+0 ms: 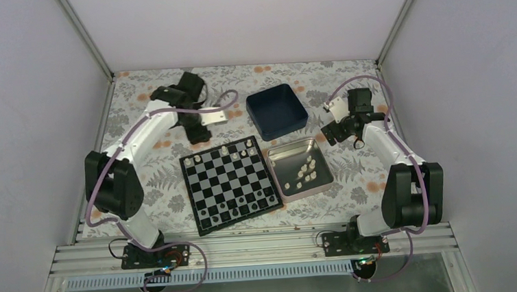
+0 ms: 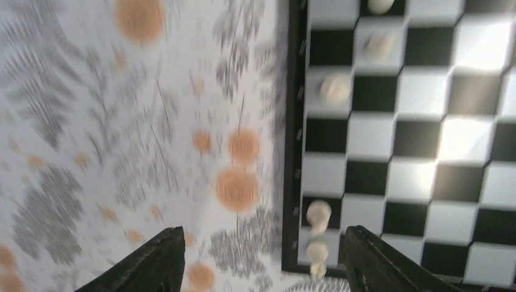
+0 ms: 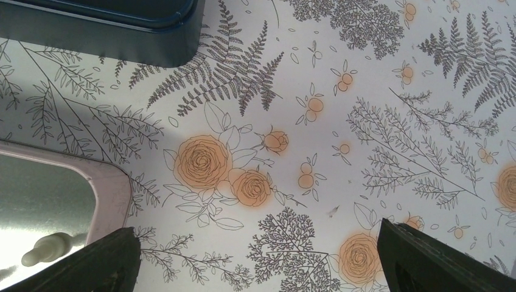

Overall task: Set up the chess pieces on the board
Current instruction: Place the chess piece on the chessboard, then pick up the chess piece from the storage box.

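— Where were the chess pieces (image 1: 303,170) seen?
— Some in the tin (image 1: 291,154) right of the board (image 1: 229,184); most were stood on its near and far rows.
— The claws?
— The left gripper (image 2: 264,267) and right gripper (image 3: 268,261) were held apart, empty. Standing pieces could be toppled if the left were swept low.

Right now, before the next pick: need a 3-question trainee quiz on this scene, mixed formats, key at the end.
1. True or false: cream-white chess pieces lie inside the silver tin.
2. Relative to the board, the dark blue box sits: A) past its far right corner; B) on top of it; C) off its left side.
3. Which holds a piece: the left gripper or the right gripper?

Key:
1. True.
2. A.
3. Neither. Both are open with nothing between the fingers.
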Controlling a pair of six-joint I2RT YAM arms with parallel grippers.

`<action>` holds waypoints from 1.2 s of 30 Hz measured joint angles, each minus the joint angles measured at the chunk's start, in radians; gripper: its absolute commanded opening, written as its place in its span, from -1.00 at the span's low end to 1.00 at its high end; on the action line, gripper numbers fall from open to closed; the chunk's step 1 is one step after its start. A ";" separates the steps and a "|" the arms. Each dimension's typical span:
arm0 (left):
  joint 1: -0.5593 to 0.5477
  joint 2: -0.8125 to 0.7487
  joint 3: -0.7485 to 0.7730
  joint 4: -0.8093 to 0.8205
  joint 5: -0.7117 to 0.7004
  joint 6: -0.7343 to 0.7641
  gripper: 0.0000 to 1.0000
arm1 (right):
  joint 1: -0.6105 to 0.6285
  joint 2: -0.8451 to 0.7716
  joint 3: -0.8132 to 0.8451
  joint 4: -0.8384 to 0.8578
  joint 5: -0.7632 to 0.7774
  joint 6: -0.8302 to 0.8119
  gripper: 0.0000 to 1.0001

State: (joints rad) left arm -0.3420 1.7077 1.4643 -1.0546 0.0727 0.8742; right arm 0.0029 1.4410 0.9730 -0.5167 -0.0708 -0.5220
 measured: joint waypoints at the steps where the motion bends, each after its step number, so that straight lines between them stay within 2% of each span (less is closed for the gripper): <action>1: -0.037 -0.002 0.032 -0.009 -0.003 -0.009 0.35 | 0.000 0.000 0.000 0.000 0.002 0.000 1.00; 7: -0.333 0.053 0.233 -0.012 -0.008 -0.074 0.60 | -0.020 0.000 0.000 0.003 0.014 0.006 1.00; 11: -0.490 0.151 0.356 0.034 0.028 -0.104 0.91 | -0.064 0.000 0.000 0.005 0.017 0.016 1.00; 13: -0.539 0.227 0.446 0.032 0.058 -0.121 1.00 | -0.094 0.000 0.000 0.006 0.016 0.020 1.00; 20: -0.587 0.552 0.848 0.024 0.172 -0.156 0.99 | -0.130 -0.009 0.001 0.005 0.012 0.027 1.00; 27: -0.605 0.732 1.017 -0.001 0.222 -0.157 0.77 | -0.130 -0.011 0.001 0.004 0.002 0.027 1.00; 29: -0.616 0.753 1.020 -0.022 0.230 -0.152 0.60 | -0.130 -0.011 0.001 0.004 0.000 0.027 1.00; 32: -0.635 0.764 1.014 -0.043 0.242 -0.149 0.23 | -0.130 -0.011 0.001 0.004 -0.001 0.027 1.00; 36: -0.657 0.764 0.997 -0.051 0.256 -0.130 -0.06 | -0.130 -0.011 0.001 0.004 -0.006 0.027 1.00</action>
State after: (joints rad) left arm -0.9989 2.4718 2.4615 -1.1053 0.3286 0.7437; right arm -0.1268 1.4296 0.9737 -0.5129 -0.0772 -0.4953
